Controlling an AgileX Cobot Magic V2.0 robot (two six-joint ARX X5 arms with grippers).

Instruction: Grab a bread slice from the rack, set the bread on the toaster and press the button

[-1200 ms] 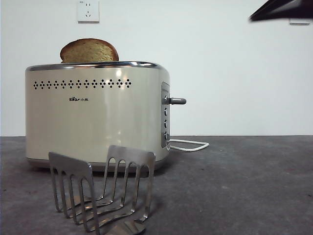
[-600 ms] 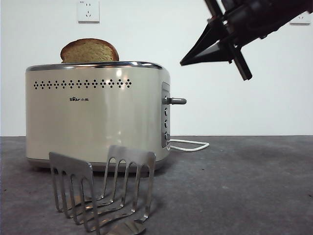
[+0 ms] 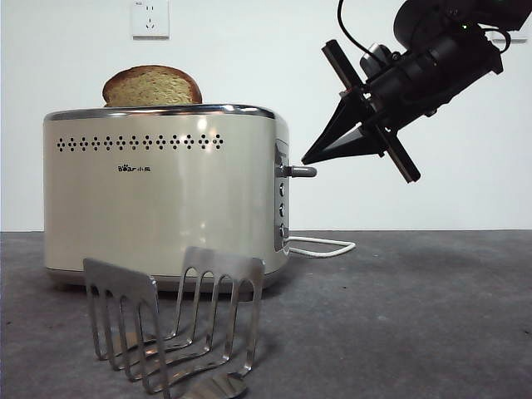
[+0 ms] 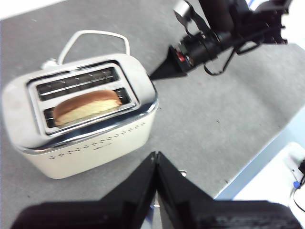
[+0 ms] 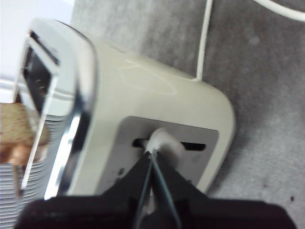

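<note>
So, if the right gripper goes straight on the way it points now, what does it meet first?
Most likely the button: the shut right gripper points at it from just above, beside the toaster end panel. Whether it already touches is unclear.

toasters: 1 (image 3: 162,195) | toaster slots: 2, one filled | bread slices: 1 (image 3: 152,86) | racks: 1 (image 3: 174,320) | lever knobs: 1 (image 3: 302,171) | small round panel buttons: 3 | power cords: 1 (image 3: 324,246) | wall sockets: 2 (image 3: 150,18) | grippers: 2, right (image 3: 309,158), left (image 4: 155,155)
</note>
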